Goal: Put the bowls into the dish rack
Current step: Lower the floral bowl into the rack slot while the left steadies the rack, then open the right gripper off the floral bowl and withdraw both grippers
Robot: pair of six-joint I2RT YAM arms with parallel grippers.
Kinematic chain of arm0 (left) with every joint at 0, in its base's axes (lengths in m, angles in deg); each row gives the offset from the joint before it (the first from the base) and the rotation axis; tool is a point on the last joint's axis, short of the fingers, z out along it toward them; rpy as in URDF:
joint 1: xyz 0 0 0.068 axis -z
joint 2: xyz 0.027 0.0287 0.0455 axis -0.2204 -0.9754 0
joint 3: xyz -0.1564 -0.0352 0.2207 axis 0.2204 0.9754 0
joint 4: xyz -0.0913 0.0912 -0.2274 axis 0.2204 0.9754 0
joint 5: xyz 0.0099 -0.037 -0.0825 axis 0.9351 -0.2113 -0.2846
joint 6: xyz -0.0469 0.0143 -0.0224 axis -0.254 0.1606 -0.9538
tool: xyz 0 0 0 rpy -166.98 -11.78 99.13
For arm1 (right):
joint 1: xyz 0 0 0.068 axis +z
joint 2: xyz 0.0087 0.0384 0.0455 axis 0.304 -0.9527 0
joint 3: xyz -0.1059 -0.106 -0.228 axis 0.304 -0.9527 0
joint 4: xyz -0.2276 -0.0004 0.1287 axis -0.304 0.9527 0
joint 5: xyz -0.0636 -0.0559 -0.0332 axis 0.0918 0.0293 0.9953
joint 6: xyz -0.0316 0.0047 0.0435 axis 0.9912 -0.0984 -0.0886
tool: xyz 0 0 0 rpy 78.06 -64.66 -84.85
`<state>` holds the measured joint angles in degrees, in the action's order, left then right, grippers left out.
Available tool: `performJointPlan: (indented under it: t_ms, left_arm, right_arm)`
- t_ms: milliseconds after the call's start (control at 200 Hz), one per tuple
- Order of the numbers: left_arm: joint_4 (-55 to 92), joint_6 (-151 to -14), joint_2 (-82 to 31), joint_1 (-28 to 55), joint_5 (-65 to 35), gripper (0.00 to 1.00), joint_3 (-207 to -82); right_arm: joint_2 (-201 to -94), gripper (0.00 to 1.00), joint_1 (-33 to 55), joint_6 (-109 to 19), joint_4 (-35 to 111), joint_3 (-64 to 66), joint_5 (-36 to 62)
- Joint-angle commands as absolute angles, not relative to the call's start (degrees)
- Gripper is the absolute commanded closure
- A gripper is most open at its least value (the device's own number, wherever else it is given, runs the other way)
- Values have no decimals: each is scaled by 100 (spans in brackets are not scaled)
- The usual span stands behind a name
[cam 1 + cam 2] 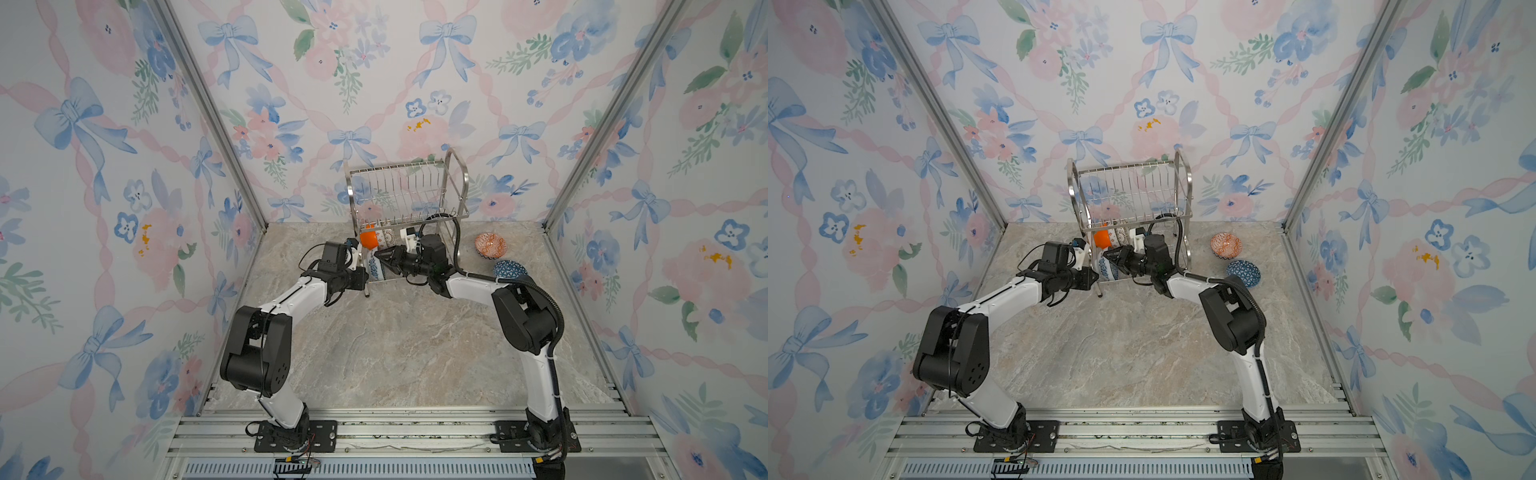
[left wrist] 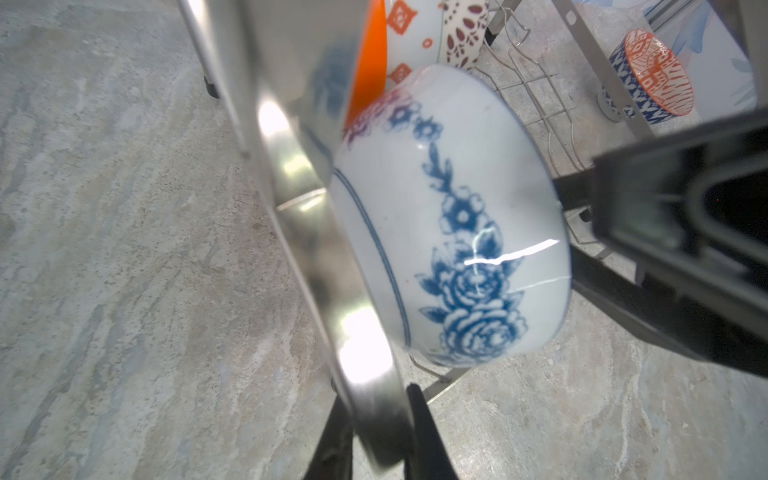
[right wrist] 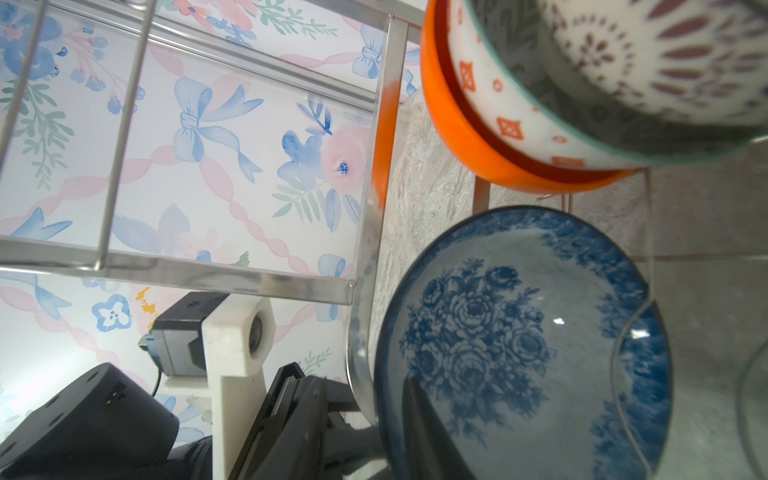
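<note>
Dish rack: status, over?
Left gripper shut on dish rack frame. Right gripper at blue floral bowl, one finger inside, grip unclear. Orange-red bowl, dark-blue bowl on table. Nothing seen blocking.

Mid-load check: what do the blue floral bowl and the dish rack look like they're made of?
The blue-white floral bowl looks like glazed ceramic: a glossy white surface with sharp light streaks and blue flowers under the shine. The dish rack looks like polished metal, probably stainless steel: its flat frame mirrors the bowl and glares white, and its shelves are thin silver wire.

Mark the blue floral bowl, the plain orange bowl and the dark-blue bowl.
blue floral bowl (image 2: pixel 457 232): left wrist view, outer wall.
plain orange bowl (image 1: pixel 368 239): in a top view, outer side.
dark-blue bowl (image 1: pixel 1244 272): in a top view, patterned surface.
</note>
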<state>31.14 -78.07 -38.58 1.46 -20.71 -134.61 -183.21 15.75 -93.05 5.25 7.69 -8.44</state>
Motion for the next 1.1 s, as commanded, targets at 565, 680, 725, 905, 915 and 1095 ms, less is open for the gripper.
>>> performJointPlan:
  t_ms: [565, 680, 725, 905, 915, 1095]
  left_arm:
    - [3752, -7757, -3767, -156, -2293, 100, -13335]
    - [3758, -7742, -3782, -238, -2313, 100, -13362]
    - [3755, -7740, -3791, -253, -2335, 100, -13370]
    - [3757, -7712, -3814, -249, -2321, 100, -13384]
    - [3757, -7713, -3811, -246, -2318, 100, -13385]
    - [3806, -7781, -3772, -264, -2217, 94, -13379]
  right_arm:
    - [-16444, 62, 1500, -8885, 684, -854, -296]
    - [-16106, 60, 1552, -8676, 1008, -1158, -164]
    - [-15971, 60, 1569, -8586, 1143, -1258, -150]
    - [-15484, 57, 1603, -8024, 2055, -1575, 78]
    - [-15350, 57, 1611, -8003, 2092, -1588, 95]
    - [-14807, 53, 1725, -7652, 2823, -1867, 513]
